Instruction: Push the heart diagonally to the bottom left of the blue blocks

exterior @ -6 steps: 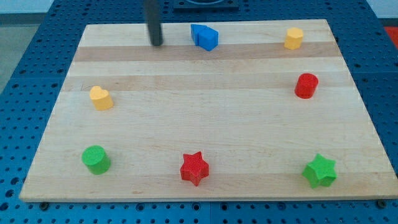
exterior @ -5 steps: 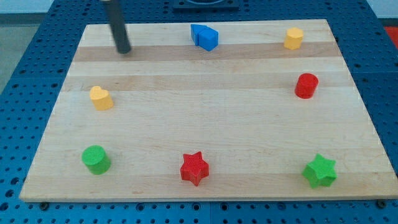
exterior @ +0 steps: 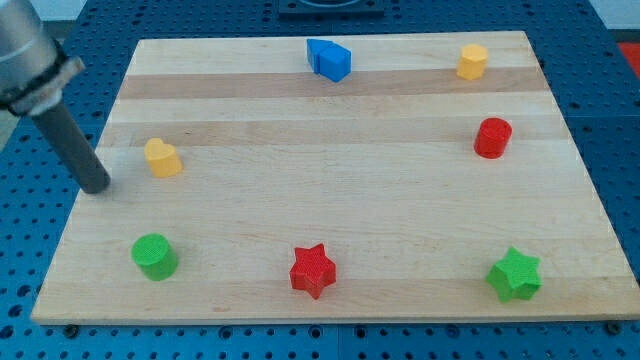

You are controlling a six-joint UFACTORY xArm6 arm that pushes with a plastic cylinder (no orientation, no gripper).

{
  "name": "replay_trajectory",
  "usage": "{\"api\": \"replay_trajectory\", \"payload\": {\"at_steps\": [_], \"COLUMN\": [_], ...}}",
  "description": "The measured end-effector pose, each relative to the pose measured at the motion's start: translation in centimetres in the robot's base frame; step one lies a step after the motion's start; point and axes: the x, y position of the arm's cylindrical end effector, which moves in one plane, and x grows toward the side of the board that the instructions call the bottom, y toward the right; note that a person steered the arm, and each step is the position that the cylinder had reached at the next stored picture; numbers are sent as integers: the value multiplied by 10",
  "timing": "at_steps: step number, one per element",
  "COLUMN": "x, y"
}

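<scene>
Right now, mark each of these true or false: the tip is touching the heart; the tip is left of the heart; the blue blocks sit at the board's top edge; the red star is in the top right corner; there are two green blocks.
1. My tip is touching the yellow heart. False: a gap of bare board shows between them.
2. My tip is to the view's left of the heart. True.
3. The blue blocks sit near the board's top edge. True.
4. The red star is in the top right corner. False: it is near the bottom edge, about the middle.
5. There are two green blocks. True: a green cylinder and a green star.
</scene>
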Motion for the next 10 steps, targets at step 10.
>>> {"api": "replay_trajectory", "payload": {"at_steps": [10], "x": [-123], "y": [13]}}
